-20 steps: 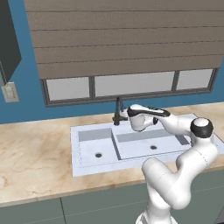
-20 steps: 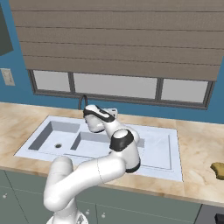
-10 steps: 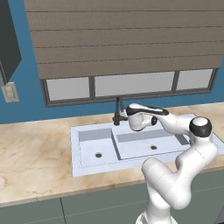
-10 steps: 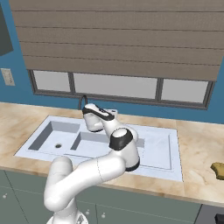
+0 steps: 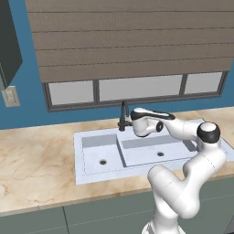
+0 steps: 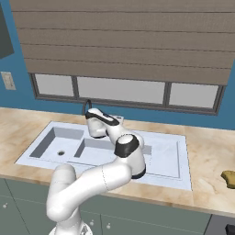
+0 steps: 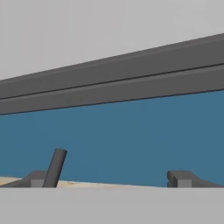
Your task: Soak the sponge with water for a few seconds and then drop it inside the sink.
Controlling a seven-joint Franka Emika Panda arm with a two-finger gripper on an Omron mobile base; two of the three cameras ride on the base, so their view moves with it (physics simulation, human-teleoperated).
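Observation:
The pale double-basin sink (image 5: 91,173) (image 6: 167,158) is set into the marble counter under the window. My gripper (image 5: 129,123) (image 6: 92,120) hovers at the back of the sink, right beside the dark faucet (image 5: 122,113) (image 6: 85,105). In the hand view my gripper (image 7: 109,181) is open, its fingertips (image 7: 183,179) wide apart, and a dark faucet rod (image 7: 55,167) stands just inside the left one. Nothing is held. The sponge (image 6: 228,178) lies on the counter far to the right of the sink. The water is out of view.
A blue wall (image 7: 131,140) and a grey-framed window (image 5: 137,89) with lowered blinds stand close behind the faucet. A dark cabinet (image 5: 8,45) hangs at the far left. Marble counter (image 5: 36,160) stretches on both sides of the sink.
My hand has edged slightly left, closer to the faucet. The sponge and the views have not moved.

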